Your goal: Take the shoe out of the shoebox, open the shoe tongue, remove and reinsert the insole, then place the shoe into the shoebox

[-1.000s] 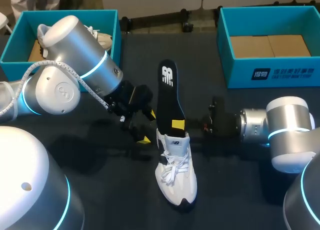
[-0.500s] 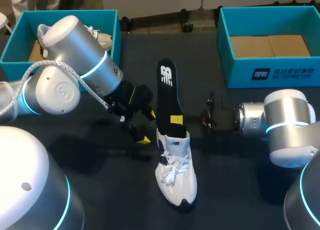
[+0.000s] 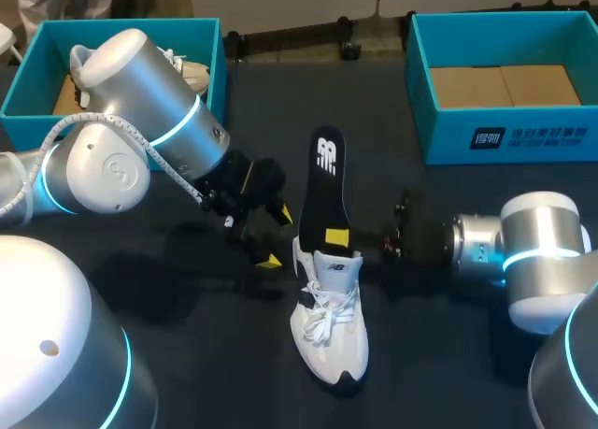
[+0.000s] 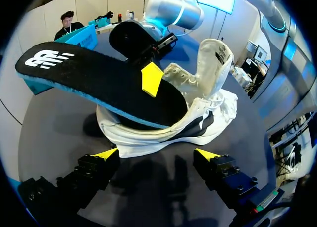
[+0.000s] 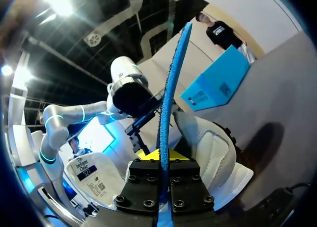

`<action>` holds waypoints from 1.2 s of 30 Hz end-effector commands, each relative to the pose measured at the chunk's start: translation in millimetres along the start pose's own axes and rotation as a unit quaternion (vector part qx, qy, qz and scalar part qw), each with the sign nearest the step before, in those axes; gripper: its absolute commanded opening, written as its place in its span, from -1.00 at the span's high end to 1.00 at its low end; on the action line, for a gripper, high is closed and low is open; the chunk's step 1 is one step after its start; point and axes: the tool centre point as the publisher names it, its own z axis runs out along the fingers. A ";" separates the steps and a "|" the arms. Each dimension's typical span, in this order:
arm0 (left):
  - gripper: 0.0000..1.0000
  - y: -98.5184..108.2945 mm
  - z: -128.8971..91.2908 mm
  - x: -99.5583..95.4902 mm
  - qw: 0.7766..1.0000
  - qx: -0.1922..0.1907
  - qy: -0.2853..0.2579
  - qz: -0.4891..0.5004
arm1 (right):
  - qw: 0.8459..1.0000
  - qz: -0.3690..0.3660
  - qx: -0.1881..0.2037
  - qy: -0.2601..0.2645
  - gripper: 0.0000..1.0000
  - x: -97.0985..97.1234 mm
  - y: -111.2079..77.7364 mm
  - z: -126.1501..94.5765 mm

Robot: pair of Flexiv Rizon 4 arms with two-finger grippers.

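Overhead cam, wrist cams near shoe (image 3: 329,328)

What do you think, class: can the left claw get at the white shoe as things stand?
Probably yes: the left claw is open, the white shoe lies just ahead of it, nothing between them.

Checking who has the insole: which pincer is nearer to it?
Right. The right pincer is shut on the insole just above the shoe; the left pincer is open, beside the shoe, apart from the insole.
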 end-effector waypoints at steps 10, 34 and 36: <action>-1.00 0.2 0.9 -0.4 1.000 0.000 0.000 0.000 | 1.000 -0.017 0.015 0.006 0.31 2.9 6.2 5.2; -1.00 0.2 0.9 -0.4 1.000 0.000 0.000 0.000 | 0.997 -0.041 0.065 -0.009 0.26 19.1 33.5 17.6; -1.00 0.2 0.9 -0.4 1.000 0.000 0.000 0.000 | 0.997 -0.039 0.071 -0.011 0.26 18.5 35.0 19.4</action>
